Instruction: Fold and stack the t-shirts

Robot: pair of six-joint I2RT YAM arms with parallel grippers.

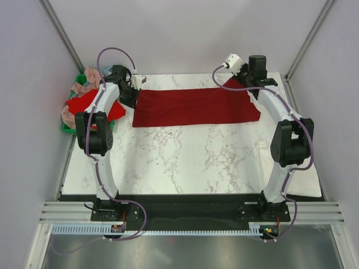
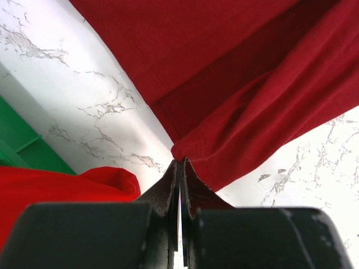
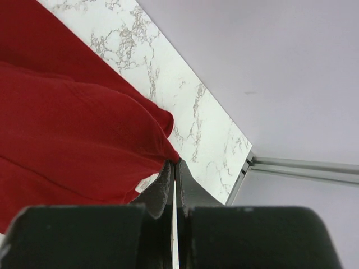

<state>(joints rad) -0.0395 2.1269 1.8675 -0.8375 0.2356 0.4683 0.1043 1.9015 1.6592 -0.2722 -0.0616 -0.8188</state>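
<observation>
A dark crimson t-shirt (image 1: 196, 106) lies as a long band across the far part of the marble table. My left gripper (image 1: 133, 96) is at its left end, jaws pressed together on a pinched corner of the crimson cloth (image 2: 235, 73), with the tips (image 2: 180, 161) at the hem. At the band's right end, my right gripper (image 1: 247, 84) is likewise shut on a bunched corner (image 3: 67, 129), with the tips (image 3: 175, 162) near a small white label. The cloth rises high at that far right corner.
A green crate (image 1: 67, 128) stands on the table's far left corner, with a bright red t-shirt (image 1: 84, 103) and a pink one (image 1: 92, 75) heaped in it. The red heap (image 2: 56, 185) lies close beside my left fingers. Grey walls enclose the table, and its right edge (image 3: 238, 179) is near.
</observation>
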